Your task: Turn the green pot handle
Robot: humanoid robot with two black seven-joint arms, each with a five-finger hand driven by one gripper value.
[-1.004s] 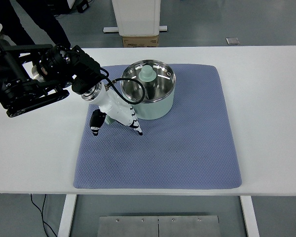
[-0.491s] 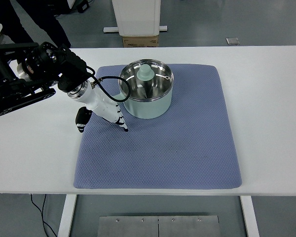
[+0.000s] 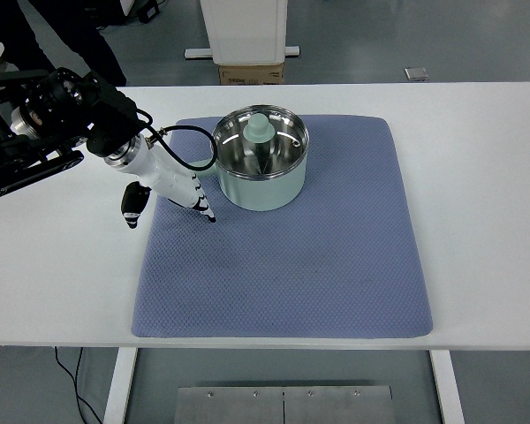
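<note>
Where fingers splay downward, left hand [image 3: 170, 187] beside pot [image 3: 261, 170].

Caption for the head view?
Left hand hovers open beside the green pot on the blue mat.

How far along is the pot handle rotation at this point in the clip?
The green pot sits upright on the blue mat, slid slightly left over the last second. The left hand has drawn back from it and holds nothing. The handle itself is hard to make out, so completion can't be confirmed.
</note>
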